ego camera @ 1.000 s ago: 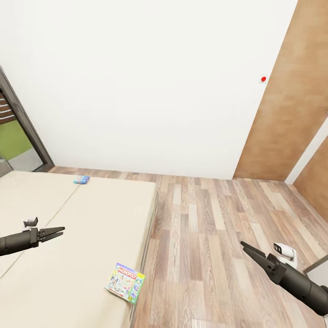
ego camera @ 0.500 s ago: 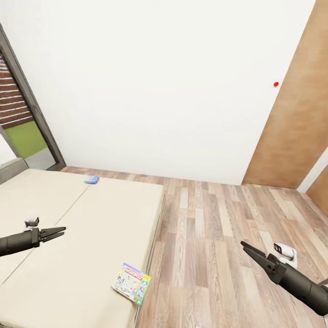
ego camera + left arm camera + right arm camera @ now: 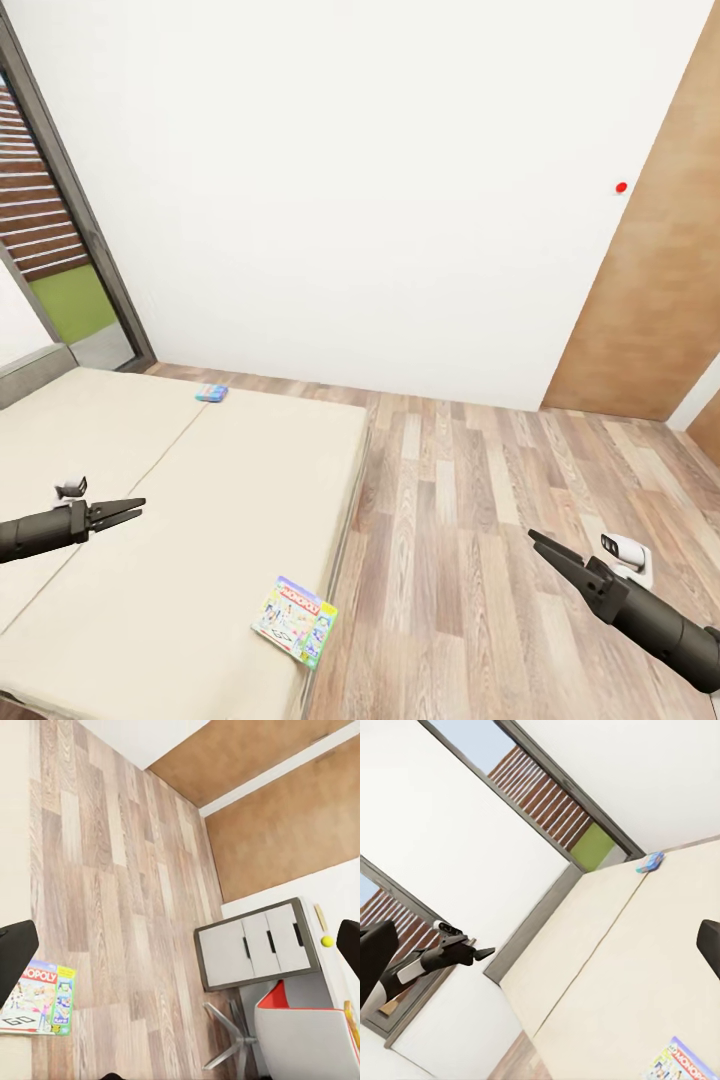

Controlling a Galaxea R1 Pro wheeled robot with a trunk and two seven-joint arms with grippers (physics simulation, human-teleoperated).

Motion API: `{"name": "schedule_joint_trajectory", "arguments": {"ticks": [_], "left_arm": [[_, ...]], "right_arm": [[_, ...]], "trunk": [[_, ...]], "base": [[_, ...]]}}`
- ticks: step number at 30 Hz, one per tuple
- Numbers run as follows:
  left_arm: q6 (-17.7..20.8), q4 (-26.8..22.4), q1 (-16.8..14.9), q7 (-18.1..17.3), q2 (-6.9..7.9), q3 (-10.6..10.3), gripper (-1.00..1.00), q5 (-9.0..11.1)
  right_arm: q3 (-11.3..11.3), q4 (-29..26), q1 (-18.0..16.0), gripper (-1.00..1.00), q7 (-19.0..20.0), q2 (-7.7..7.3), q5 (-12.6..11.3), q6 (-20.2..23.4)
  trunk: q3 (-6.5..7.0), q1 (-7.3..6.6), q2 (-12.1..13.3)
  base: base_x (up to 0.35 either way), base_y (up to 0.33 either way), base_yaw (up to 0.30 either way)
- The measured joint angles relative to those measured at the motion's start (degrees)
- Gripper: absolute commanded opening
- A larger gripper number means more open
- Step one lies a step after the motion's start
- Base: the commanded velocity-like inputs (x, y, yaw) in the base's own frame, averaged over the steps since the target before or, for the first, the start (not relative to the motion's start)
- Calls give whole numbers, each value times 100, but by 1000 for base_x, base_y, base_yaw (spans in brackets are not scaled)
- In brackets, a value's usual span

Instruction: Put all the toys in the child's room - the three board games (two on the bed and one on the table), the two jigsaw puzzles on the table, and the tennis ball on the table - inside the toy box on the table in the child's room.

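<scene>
The bed (image 3: 150,480) with its beige cover lies at the left. A green-edged Monopoly board game (image 3: 295,620) rests flat near the bed's right edge, and it also appears in the wrist views (image 3: 37,997) (image 3: 679,1065). A smaller blue board game (image 3: 211,392) (image 3: 650,861) sits at the bed's far end. My left gripper (image 3: 138,510) (image 3: 486,952) hovers open over the bed, left of the Monopoly box. My right gripper (image 3: 535,540) hangs open over the floor. The tennis ball (image 3: 327,941) lies on the table (image 3: 259,945), whose grey drawer front faces the floor.
Wood-plank floor (image 3: 480,500) stretches right of the bed to a white wall (image 3: 350,200) and a brown door (image 3: 650,300). A dark-framed window (image 3: 60,230) stands at the far left. A red-and-white chair (image 3: 300,1035) is beside the table.
The whole picture has shifted right, so the camera has turned left and more of the window shows. Both arms keep their places in the picture. The boxes lie where they were.
</scene>
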Motion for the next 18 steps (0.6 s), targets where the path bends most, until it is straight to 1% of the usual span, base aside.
{"name": "schedule_joint_trajectory", "arguments": {"ticks": [4,8,12,18], "left_arm": [[0,0,0,0,-2,0,100,1],[0,-1,1,0,-3,1,100,0],[0,-1,2,-1,-4,1,100,-1],[2,-1,2,-1,-4,1,100,0]], "right_arm": [[0,0,0,100,1,0,3,-1],[1,0,-1,100,-3,0,6,-3],[1,0,-1,100,0,0,8,0],[1,0,-2,100,-3,1,5,2]], "trunk": [[1,0,0],[1,0,0],[1,0,0],[2,0,0]], "base": [[0,0,43],[0,-6,135],[0,-60,212],[0,-117,253]]}}
